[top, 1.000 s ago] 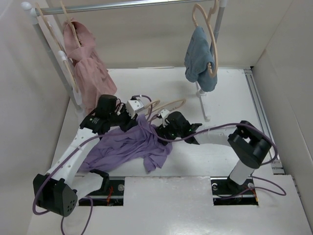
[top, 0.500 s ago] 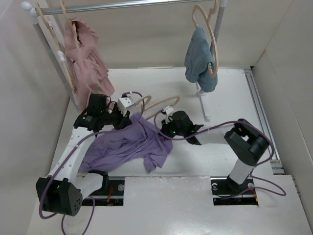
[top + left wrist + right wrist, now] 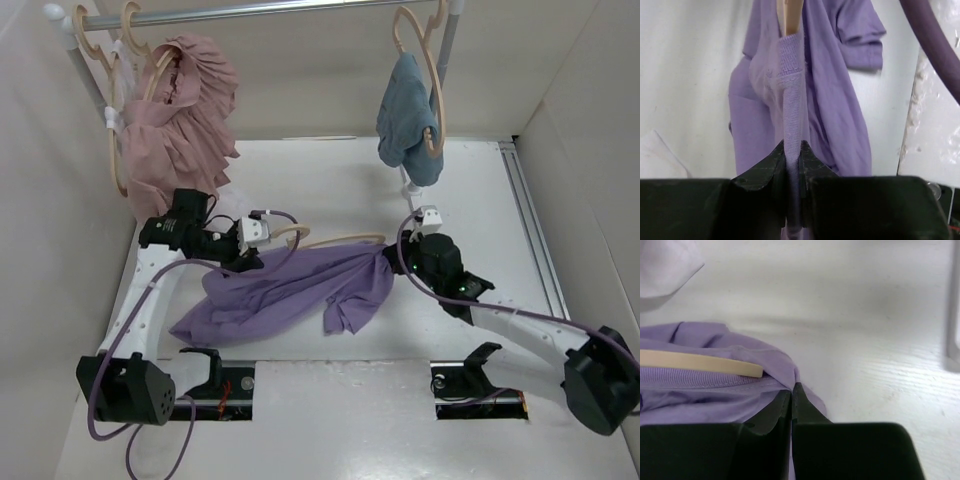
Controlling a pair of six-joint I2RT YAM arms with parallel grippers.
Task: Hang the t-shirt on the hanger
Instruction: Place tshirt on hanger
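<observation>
The t-shirt (image 3: 290, 290) is seen lying on the white table (image 3: 330, 180). It is stretched in a long band between the two arms, and its lower part and one sleeve are spread loose toward the near edge. The hanger (image 3: 340, 241) is partly inside the garment. A curved tan arm is shown along the far edge of the fabric, and in the right wrist view its blunt end is seen coming out of the cloth just beside the fingers.

The left gripper (image 3: 792, 150) is closed tightly on a ribbed band of the t-shirt, most probably the collar, and this band is pulled taut up to the wood. The right gripper (image 3: 791, 390) is closed as well, with a fold of purple fabric pinched between its jaws. The wood is not caught there, because its end lies beside the fingers.

The garment is judged to be light, very soft and a little elastic. It will therefore sag wherever it is not supported, and it may slide off the smooth wood easily. The ribbed collar and the sewn hems are judged the best places to be taken, since they are thicker and give less. The hanger is stiff and thin, and it is better held near its middle.
</observation>
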